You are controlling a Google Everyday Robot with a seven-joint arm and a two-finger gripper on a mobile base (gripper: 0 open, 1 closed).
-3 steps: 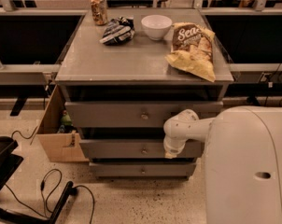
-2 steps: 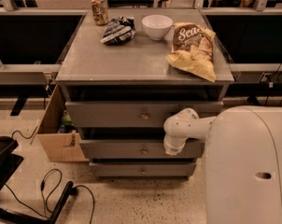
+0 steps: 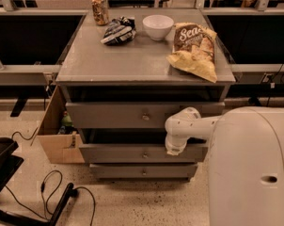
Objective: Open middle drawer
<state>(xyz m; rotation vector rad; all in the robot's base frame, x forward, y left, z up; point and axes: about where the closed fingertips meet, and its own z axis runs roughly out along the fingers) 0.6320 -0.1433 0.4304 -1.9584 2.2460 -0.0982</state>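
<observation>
1. Gray middle drawer (image 3: 128, 153), below the desk's (image 3: 132, 60) front edge, sits slightly further out than a second earlier, a dark gap above its front; nothing on the desk has shifted.
2. White arm (image 3: 198, 126) holds the same pose, reaching in from the right under the desk's front right corner, elbow bent downward.
3. Gripper (image 3: 174, 149) hangs at the drawer front's right end, right of the knob (image 3: 144, 155); whether it is apart or together cannot be told.
</observation>
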